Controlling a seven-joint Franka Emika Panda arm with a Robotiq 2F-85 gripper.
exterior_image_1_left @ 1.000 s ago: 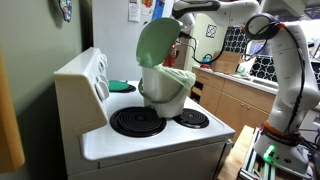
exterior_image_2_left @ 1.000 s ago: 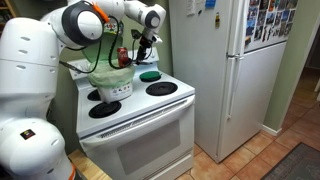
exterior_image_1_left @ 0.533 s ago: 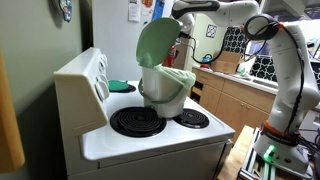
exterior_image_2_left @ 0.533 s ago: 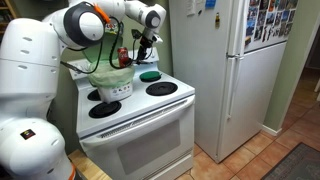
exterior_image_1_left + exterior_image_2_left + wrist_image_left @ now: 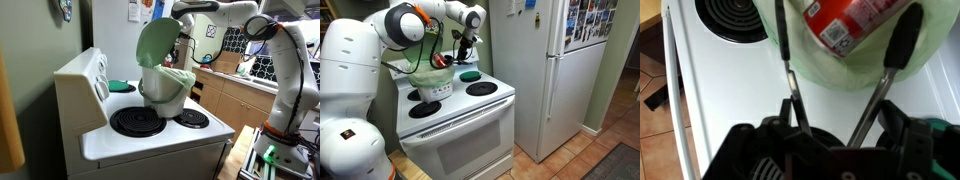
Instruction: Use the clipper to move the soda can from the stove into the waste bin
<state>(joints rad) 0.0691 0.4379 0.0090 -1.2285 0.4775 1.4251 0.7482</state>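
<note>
- Since the earlier frame, the soda can (image 5: 440, 62) has dropped a little and tipped from nearly upright to a slant, close to the rim of the waste bin (image 5: 432, 85).
- Seen from the wrist, the can (image 5: 855, 22) is a glossy red cylinder with a white label. It lies sideways over the crinkled pale-green bag liner (image 5: 840, 70).
- One clipper (image 5: 790, 85) shows two thin metal arms with dark tips, one tip at each end of the can. Whether they still pinch it is unclear.
- One black gripper (image 5: 838, 130) is open around the clipper's arms.
- One bin (image 5: 165, 95) with a round, smooth green lid (image 5: 157, 43) raised stands on the white stove (image 5: 150, 145).
- Two black coil burners (image 5: 137, 121) lie in front of the bin.
- One flat green disc (image 5: 469, 75) rests at the stove's back.
</note>
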